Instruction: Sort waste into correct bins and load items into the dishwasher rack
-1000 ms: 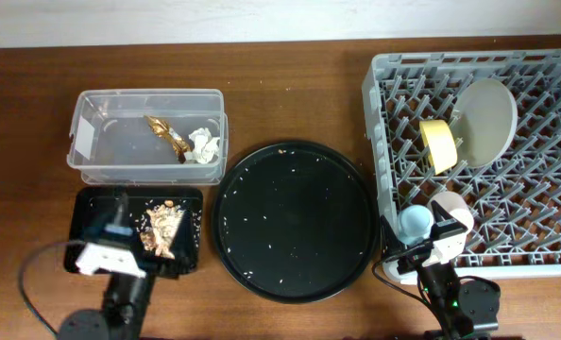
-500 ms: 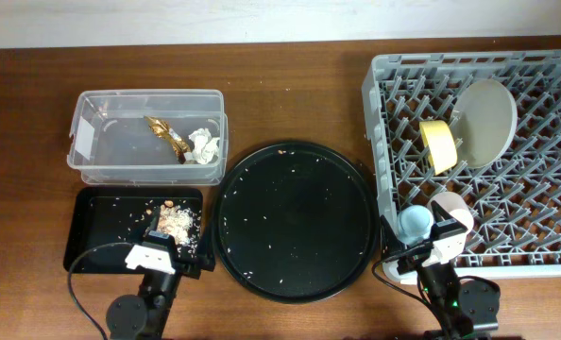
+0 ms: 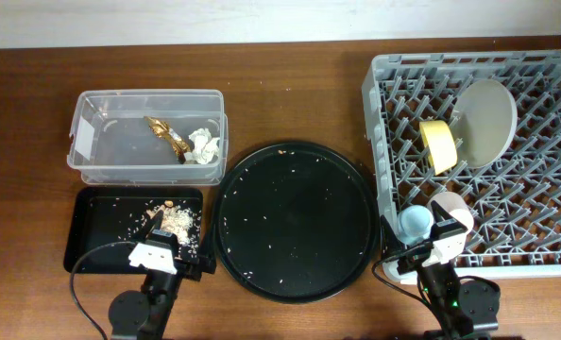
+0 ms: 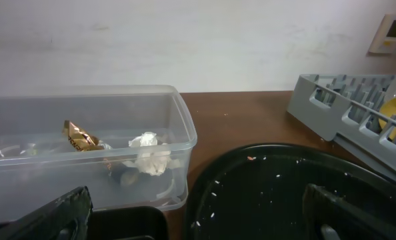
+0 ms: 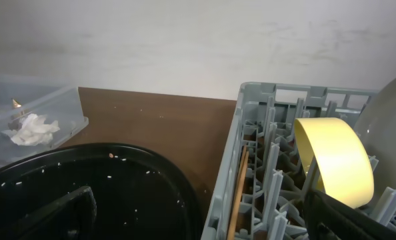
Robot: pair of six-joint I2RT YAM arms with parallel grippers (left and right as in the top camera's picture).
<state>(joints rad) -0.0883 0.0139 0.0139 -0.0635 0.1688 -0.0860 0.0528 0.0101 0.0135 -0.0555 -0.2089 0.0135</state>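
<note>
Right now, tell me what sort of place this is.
Likely an indoor test bench staged as a dish-clearing station: a wooden table against a plain white wall, a grey dishwasher rack holding a plate, and a clear tub of waste.

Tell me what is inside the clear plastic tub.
Inside the clear tub lie a crinkled gold foil wrapper and crumpled white paper bits, beside each other near its right end. In the left wrist view, the tub's cloudy wall blurs whatever sits under the paper.

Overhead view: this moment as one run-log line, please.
gold foil wrapper: in clear plastic tub | brownish food scraps: in black rectangular tray | left gripper: open | right gripper: open
</note>
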